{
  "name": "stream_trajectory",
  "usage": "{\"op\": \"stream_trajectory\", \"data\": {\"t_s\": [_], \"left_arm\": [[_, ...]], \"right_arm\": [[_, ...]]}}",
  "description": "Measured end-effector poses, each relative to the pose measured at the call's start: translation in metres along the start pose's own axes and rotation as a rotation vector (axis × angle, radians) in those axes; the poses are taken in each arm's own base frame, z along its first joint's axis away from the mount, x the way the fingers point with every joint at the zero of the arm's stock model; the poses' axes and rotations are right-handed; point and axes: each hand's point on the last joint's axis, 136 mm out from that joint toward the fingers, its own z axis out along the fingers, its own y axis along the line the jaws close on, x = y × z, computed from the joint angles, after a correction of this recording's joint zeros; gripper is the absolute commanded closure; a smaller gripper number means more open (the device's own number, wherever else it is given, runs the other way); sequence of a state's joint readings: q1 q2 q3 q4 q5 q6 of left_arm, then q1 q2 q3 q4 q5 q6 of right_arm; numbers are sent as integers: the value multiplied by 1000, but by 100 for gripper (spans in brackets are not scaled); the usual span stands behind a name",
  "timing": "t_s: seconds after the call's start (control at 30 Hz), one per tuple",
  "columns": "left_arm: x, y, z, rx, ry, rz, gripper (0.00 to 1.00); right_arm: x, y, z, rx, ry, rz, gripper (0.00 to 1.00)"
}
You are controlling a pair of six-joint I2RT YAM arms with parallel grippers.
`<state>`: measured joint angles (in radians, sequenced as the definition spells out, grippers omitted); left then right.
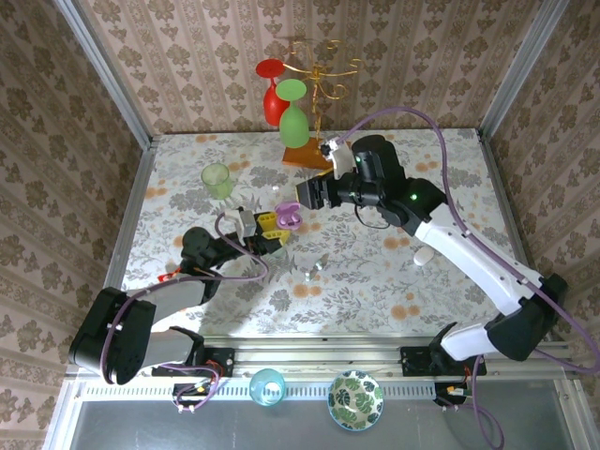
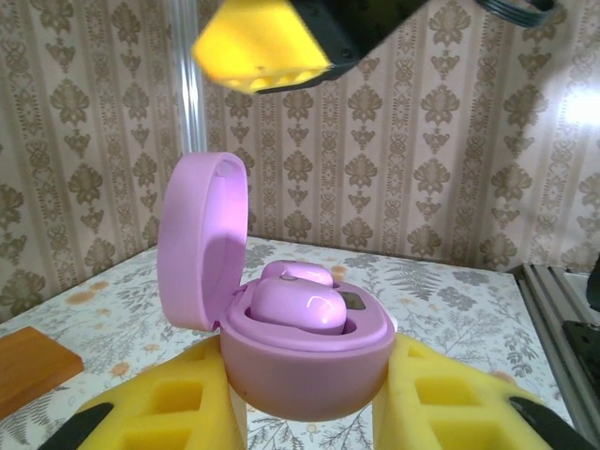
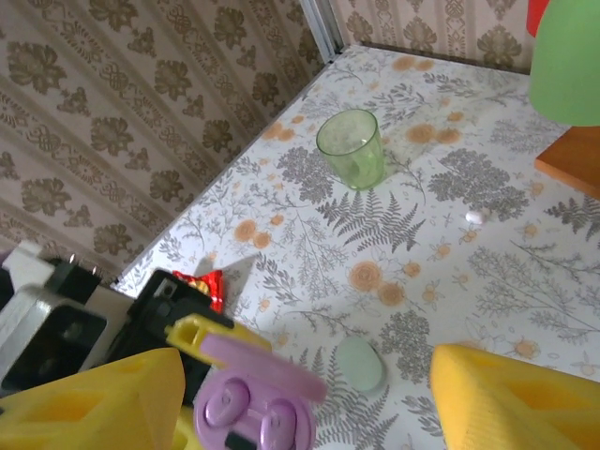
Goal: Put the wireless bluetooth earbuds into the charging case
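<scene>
left gripper [image 2: 314, 412] is clamping open pink charging case [image 2: 309, 361] | earbuds [image 2: 295, 305] are sitting inside it | right gripper [image 3: 300, 398] is hovering above, jaws spread wide, gripping nothing

A see-through green tumbler [image 1: 217, 179] stood toward the table's [image 1: 450, 187] far-left corner. At the far edge sat a wooden base [image 1: 305, 157] with a gold wire rack [image 1: 323, 67], and a red wine glass [image 1: 272, 94] and a green one [image 1: 293, 117] hung upside down from it. A little red packet [image 1: 169, 275] lay by the left edge. Past the near edge, a blue cup [image 1: 266, 385] sat just beside a leaf-patterned plate [image 1: 355, 400].
</scene>
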<state>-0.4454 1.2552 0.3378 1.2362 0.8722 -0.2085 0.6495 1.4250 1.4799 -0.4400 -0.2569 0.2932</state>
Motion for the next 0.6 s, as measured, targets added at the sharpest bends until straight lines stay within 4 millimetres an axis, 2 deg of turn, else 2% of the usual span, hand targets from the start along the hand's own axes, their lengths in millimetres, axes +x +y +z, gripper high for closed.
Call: {"op": "stream_trajectory", "data": {"t_s": [0.13,0.27,0.6], "left_arm": [[-3,-6,3,29,-4,6,82],[-4,-13,6,55,-8,8,81],[-5,-9,7,33,-11,7,82]], "right_arm": [[7,-3,17,-1,56,33,29],[24,-9,27,8,127,56,29],[40,-7,22,-8,174,69,28]]}}
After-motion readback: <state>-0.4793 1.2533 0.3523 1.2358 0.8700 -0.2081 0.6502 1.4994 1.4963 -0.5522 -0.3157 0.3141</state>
